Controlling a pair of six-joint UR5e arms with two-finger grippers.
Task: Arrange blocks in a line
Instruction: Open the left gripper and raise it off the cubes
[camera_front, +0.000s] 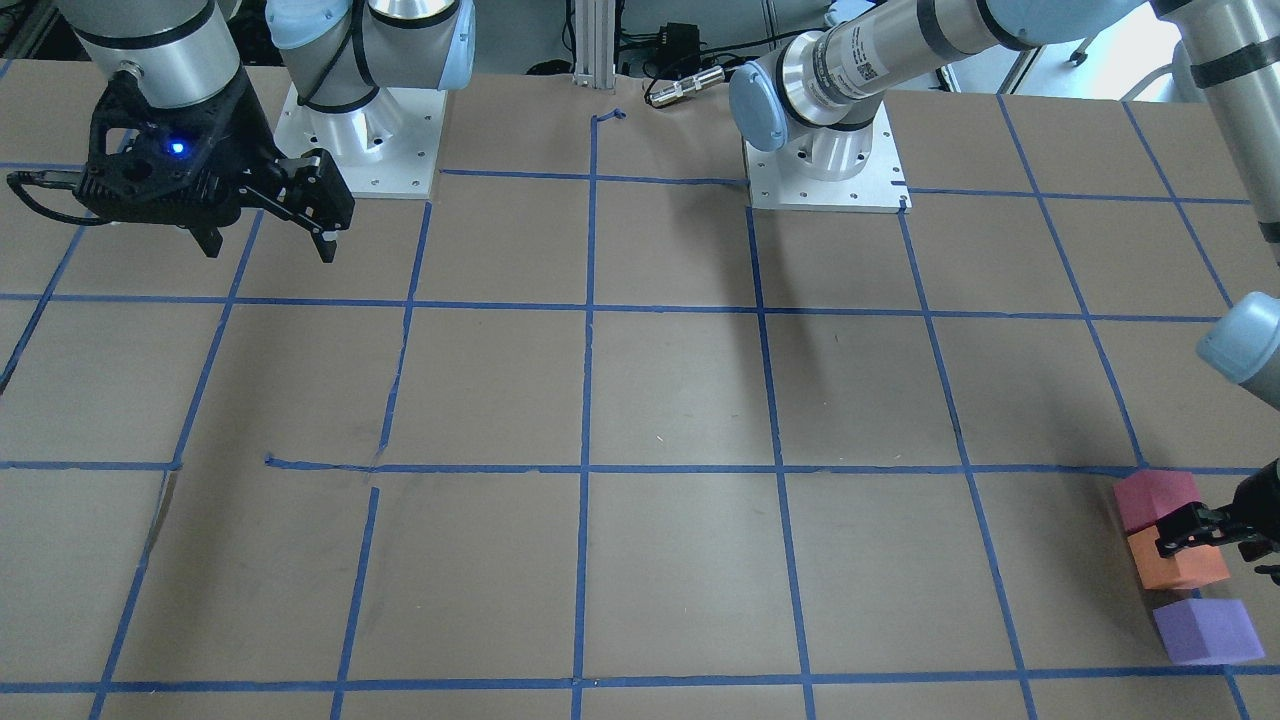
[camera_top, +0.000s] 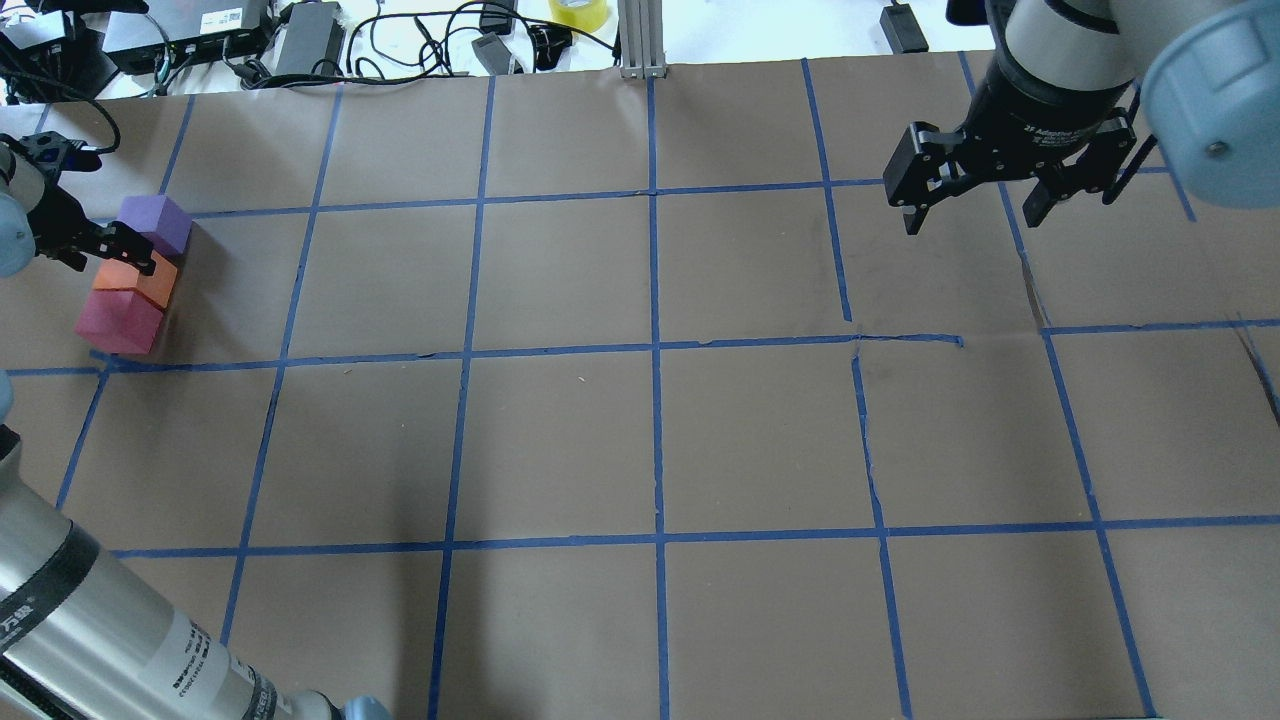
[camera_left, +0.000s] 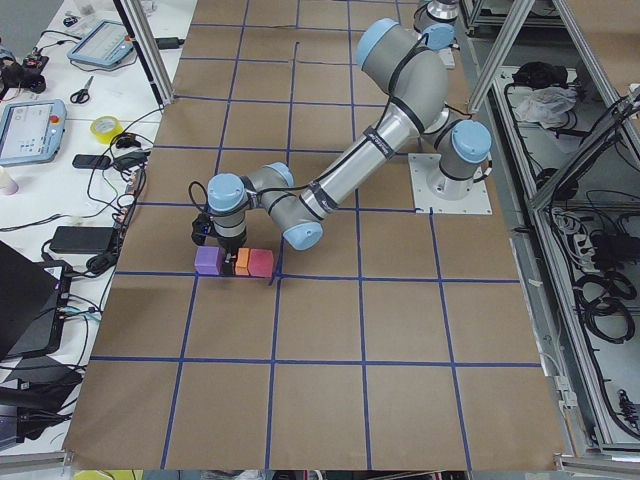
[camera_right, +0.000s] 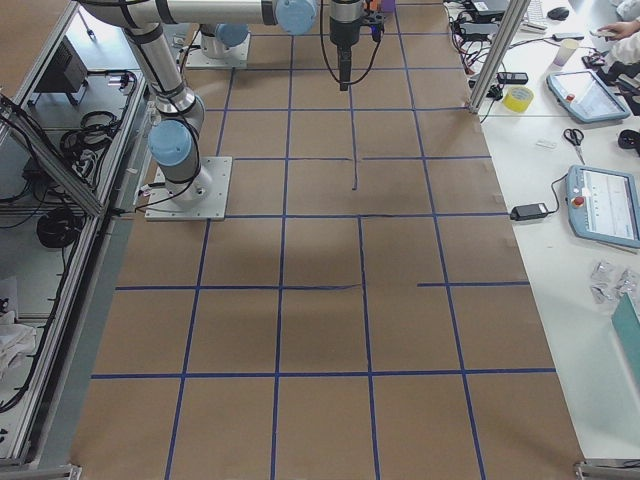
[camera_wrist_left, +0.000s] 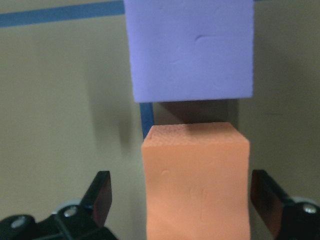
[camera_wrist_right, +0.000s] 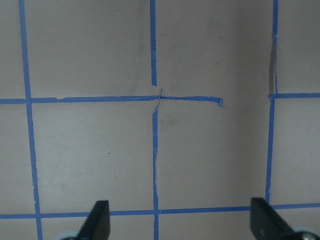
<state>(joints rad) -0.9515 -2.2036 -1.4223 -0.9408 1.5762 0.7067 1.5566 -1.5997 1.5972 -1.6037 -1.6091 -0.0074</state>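
Note:
Three foam blocks stand in a short row at the table's left end: red-pink (camera_top: 118, 322), orange (camera_top: 135, 285) and purple (camera_top: 155, 222). The orange block touches the red-pink one; a small gap separates it from the purple block (camera_wrist_left: 190, 47). My left gripper (camera_top: 112, 255) is open and straddles the orange block (camera_wrist_left: 195, 185), its fingers (camera_wrist_left: 102, 195) a little off the block's sides. The row also shows in the front view: red-pink (camera_front: 1155, 498), orange (camera_front: 1185, 568), purple (camera_front: 1207, 630). My right gripper (camera_top: 970, 215) is open and empty, above bare table on the right.
The table is brown paper with a blue tape grid (camera_top: 655, 350). Both arm bases (camera_front: 360, 140) (camera_front: 825, 165) stand at the robot's edge. Cables, power bricks and a yellow tape roll (camera_top: 578, 12) lie beyond the far edge, by an aluminium post (camera_top: 643, 40).

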